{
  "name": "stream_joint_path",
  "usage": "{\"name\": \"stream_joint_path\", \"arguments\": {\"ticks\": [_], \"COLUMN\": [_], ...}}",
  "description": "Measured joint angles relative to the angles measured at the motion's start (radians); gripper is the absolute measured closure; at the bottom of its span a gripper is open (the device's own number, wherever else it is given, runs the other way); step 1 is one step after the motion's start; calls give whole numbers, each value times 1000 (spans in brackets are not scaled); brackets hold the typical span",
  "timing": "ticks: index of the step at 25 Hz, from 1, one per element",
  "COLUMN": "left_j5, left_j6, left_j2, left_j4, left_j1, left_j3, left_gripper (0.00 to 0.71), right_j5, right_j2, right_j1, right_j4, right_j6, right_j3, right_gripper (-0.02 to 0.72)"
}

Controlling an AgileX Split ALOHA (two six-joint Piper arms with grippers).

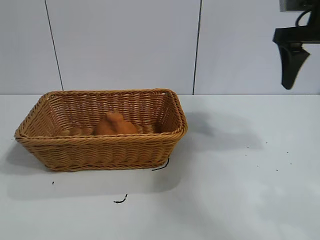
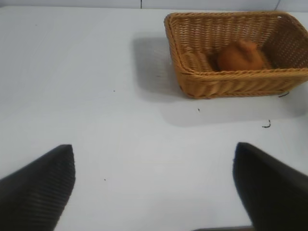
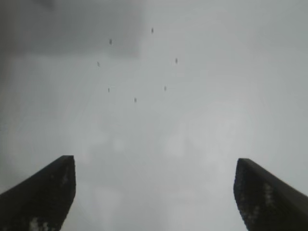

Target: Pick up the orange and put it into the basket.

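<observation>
The orange (image 1: 115, 125) lies inside the wicker basket (image 1: 170, 135) on the left half of the white table; both also show in the left wrist view, the orange (image 2: 239, 56) in the basket (image 2: 226, 84). My right gripper (image 1: 290, 70) hangs high at the upper right, well away from the basket, open and empty; its wrist view shows the gripper (image 3: 154, 166) over bare table. My left gripper (image 2: 154, 159) is open and empty, away from the basket, and is out of the exterior view.
Two short black marks (image 1: 120, 200) lie on the table in front of the basket. Small dark specks (image 1: 276, 169) dot the table at the right. A panelled white wall stands behind.
</observation>
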Motion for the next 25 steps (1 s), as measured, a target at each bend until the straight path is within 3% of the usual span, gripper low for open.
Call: {"name": "stream_joint_path", "arguments": {"ticks": [5, 10, 15, 25], "left_j5": [0, 0, 0, 0], "left_j6": [0, 0, 0, 0], "left_j2": [0, 0, 0, 0], "left_j4": [0, 0, 0, 0], "left_j1": [0, 0, 0, 0], "left_j3": [0, 0, 0, 0], "left_gripper": [71, 71, 71, 71], "right_j5": [-22, -123, -189, -190], "right_j2": [-267, -705, -984, -1236], "right_j1": [0, 0, 0, 0], "right_j4": [2, 2, 13, 14], "right_j6": [-13, -18, -18, -18], "right_j3": [199, 422, 468, 470], "right_gripper": [69, 69, 69, 69]}}
